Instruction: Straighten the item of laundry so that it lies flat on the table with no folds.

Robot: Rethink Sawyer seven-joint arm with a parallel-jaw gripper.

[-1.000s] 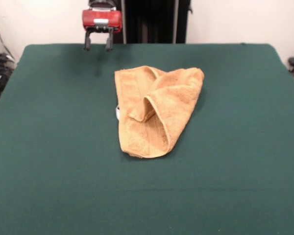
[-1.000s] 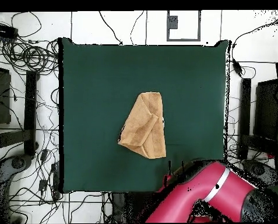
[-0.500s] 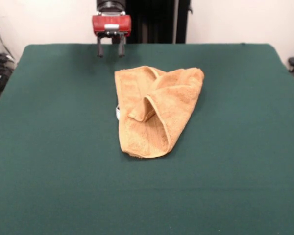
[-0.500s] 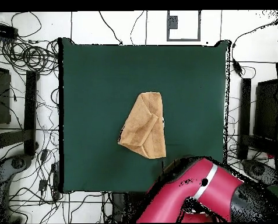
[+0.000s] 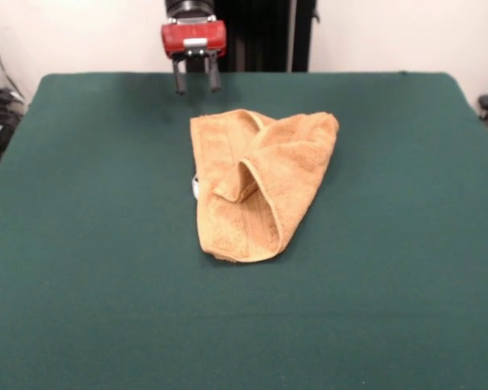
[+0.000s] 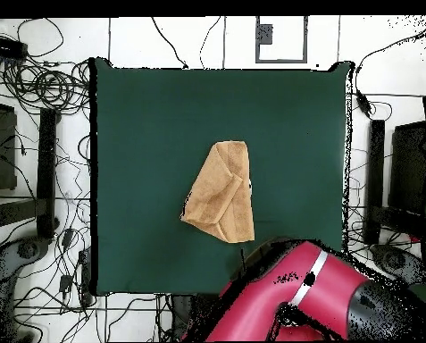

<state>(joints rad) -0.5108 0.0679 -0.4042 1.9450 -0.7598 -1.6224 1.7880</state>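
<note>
The item of laundry (image 5: 256, 183) is a golden-tan towel, folded over on itself into a rough wedge near the middle of the dark green table (image 5: 81, 244). A small white tag peeks out at its left edge. From above, the towel (image 6: 221, 192) is a folded triangle-like shape. My gripper (image 5: 197, 83) hangs open above the far part of the table, behind the towel's far left corner and apart from it, with nothing between its fingers. In the overhead view the red arm (image 6: 296, 295) covers most of the gripper.
Cables and equipment lie on the floor around the table (image 6: 127, 107) on both sides. A dark stand (image 5: 260, 36) rises behind the far edge. Green cloth stretches wide on every side of the towel.
The gripper has moved to the right in the front view and a little lower, closer to the towel's far left corner. The towel has not moved.
</note>
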